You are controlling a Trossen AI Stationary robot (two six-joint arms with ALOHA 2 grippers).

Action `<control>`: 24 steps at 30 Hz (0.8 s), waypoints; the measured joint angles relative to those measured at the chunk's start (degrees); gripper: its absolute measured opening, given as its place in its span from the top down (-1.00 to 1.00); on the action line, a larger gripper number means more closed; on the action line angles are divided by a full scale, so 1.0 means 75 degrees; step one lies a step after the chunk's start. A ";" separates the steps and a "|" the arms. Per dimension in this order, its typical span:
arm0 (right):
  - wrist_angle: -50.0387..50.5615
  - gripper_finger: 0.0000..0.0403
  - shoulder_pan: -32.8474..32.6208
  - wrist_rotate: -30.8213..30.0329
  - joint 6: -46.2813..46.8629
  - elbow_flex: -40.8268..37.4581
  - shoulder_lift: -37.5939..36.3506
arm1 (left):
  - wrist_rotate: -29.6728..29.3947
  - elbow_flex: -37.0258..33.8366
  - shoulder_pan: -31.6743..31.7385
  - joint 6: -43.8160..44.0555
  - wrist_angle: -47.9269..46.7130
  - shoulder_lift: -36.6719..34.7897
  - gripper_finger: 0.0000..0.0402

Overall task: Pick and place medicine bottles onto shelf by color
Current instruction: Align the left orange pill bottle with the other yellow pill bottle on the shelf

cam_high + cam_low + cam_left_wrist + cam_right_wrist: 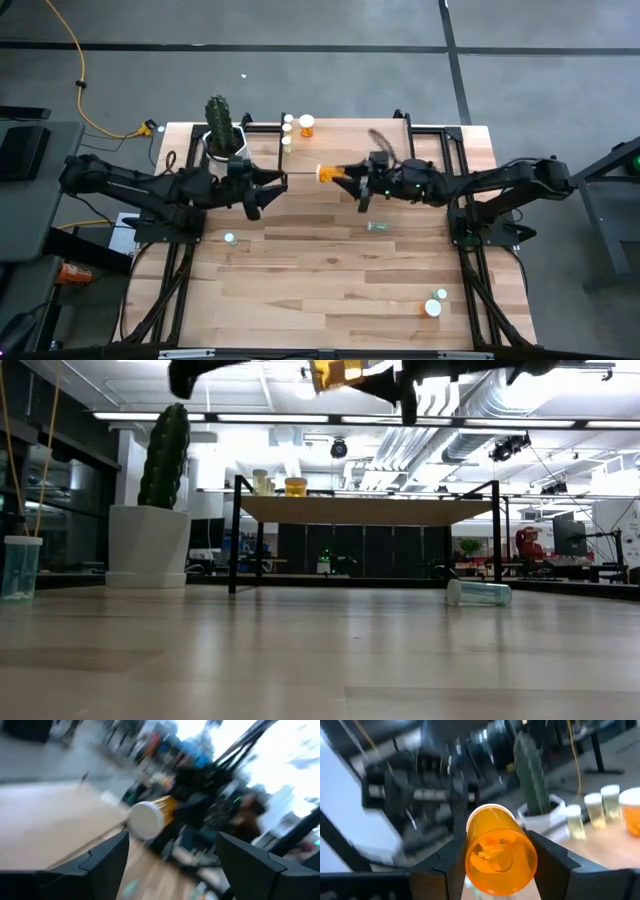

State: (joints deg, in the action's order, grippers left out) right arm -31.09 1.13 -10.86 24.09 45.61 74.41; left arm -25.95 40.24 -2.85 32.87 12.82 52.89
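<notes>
tall green cactus (220,122) in white pot (147,545), yellow cable (88,100) on grey floor (330,25)

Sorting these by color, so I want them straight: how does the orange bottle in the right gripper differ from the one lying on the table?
The orange bottle has an orange body; the lying bottle looks clear or pale green. The orange bottle is held in the air by the right gripper, near the left gripper; the lying bottle rests on its side on the table, untouched. Both are small capped cylinders, both horizontal.

one shelf (370,510), one cactus (220,125), two arms, and about eight medicine bottles (306,125) in all.
</notes>
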 joint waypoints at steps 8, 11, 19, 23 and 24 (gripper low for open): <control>-0.3820 0.14 0.0344 -0.0096 0.0383 -0.0045 0.0661 | -0.0654 -0.0275 0.0174 -0.2130 0.3217 0.0878 -0.43; -0.4460 0.14 0.0460 -0.0072 0.0342 0.0421 0.0997 | -0.0462 -0.0273 0.0384 -0.2356 0.4566 0.1378 -0.43; -0.4392 0.14 0.0550 0.0969 0.0197 0.2137 0.1906 | 0.0516 0.0119 0.0778 -0.2429 0.6044 0.2293 -0.43; -0.4158 0.14 0.0550 0.1414 0.0265 0.2781 0.2262 | 0.0797 0.0523 0.0893 -0.2582 0.6115 0.2417 -0.43; -0.4088 0.14 0.0550 0.1500 0.0342 0.2922 0.2341 | 0.0895 0.0641 0.0919 -0.2712 0.6115 0.2438 -0.43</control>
State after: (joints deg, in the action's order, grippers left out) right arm -61.74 5.26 0.39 26.65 67.53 91.97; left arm -19.24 45.05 4.04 12.53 58.69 71.17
